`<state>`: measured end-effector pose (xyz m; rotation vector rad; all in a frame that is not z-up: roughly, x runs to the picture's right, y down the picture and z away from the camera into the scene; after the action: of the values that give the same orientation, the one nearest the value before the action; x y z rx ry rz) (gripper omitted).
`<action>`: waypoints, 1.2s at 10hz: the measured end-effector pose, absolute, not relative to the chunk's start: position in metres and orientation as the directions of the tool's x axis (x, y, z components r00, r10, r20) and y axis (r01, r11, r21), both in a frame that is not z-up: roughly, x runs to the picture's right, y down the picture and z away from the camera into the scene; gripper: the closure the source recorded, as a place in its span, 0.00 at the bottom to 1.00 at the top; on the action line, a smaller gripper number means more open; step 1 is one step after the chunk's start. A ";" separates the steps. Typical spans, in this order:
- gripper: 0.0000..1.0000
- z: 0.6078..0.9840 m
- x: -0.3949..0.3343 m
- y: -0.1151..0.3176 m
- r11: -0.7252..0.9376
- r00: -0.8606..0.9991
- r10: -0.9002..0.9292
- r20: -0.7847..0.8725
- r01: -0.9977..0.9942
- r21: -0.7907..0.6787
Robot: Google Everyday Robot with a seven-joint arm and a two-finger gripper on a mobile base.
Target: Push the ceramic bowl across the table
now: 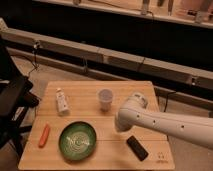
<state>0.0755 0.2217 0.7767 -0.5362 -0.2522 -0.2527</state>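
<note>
The ceramic bowl [77, 141], green and glossy with pale swirl marks inside, sits near the front edge of the light wooden table [80, 90], left of centre. My white arm reaches in from the right across the table. Its gripper [120, 127] hangs at the arm's end, just right of the bowl and a little above the tabletop, with a small gap between them. The gripper is mostly hidden behind the arm's rounded end.
A small pale cup [105, 99] stands behind the gripper at mid table. A white bottle [61, 101] lies at the back left. An orange stick-shaped item [44, 135] lies left of the bowl. A black block [136, 147] lies under the arm at the front right. A dark chair [12, 100] stands left of the table.
</note>
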 end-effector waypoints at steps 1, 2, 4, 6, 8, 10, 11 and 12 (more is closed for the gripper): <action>1.00 0.782 0.068 0.230 0.819 0.929 -0.170 0.329 0.319 -0.477; 1.00 0.784 0.059 0.235 0.816 0.923 -0.173 0.343 0.329 -0.476; 1.00 0.781 0.049 0.228 0.820 0.926 -0.188 0.328 0.332 -0.466; 1.00 0.773 0.057 0.221 0.816 0.926 -0.194 0.324 0.336 -0.471; 1.00 0.778 0.048 0.228 0.807 0.917 -0.204 0.344 0.356 -0.471; 1.00 0.786 0.037 0.234 0.804 0.913 -0.210 0.349 0.365 -0.470; 1.00 0.785 0.037 0.232 0.803 0.913 -0.214 0.347 0.367 -0.470; 1.00 0.781 0.036 0.229 0.801 0.913 -0.215 0.346 0.367 -0.472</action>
<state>0.0361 0.2293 0.7810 -0.5605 -0.2834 -0.3164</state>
